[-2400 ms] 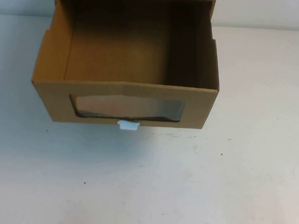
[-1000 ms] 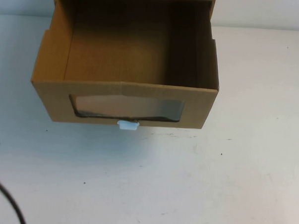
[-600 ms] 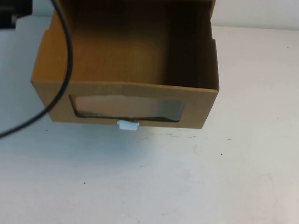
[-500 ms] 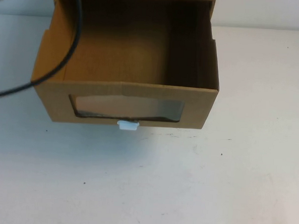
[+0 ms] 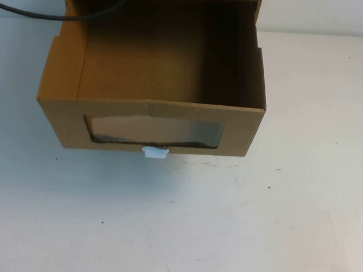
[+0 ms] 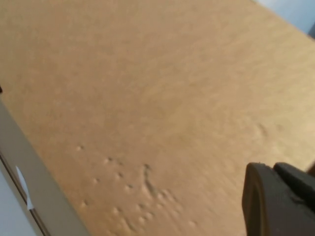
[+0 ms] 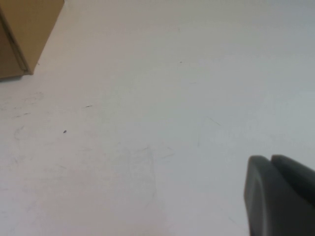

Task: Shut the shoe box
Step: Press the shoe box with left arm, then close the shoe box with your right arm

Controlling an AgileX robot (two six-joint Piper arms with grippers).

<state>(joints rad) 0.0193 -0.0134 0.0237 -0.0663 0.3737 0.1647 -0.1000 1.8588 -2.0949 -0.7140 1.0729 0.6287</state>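
The shoe box [image 5: 152,92] sits pulled open mid-table [image 5: 226,222], awaiting a push. The left claw [image 6: 278,199] hovers close over cardboard, the right claw [image 7: 278,194] parked above bare table; neither's grip state can be told.

High view looking steeply down on the brown corrugated-cardboard shoe box [image 5: 152,80], left wrist view pressed close against its cardboard [image 6: 147,98], right wrist view off beside it over white table [image 7: 172,98], catching one box corner.
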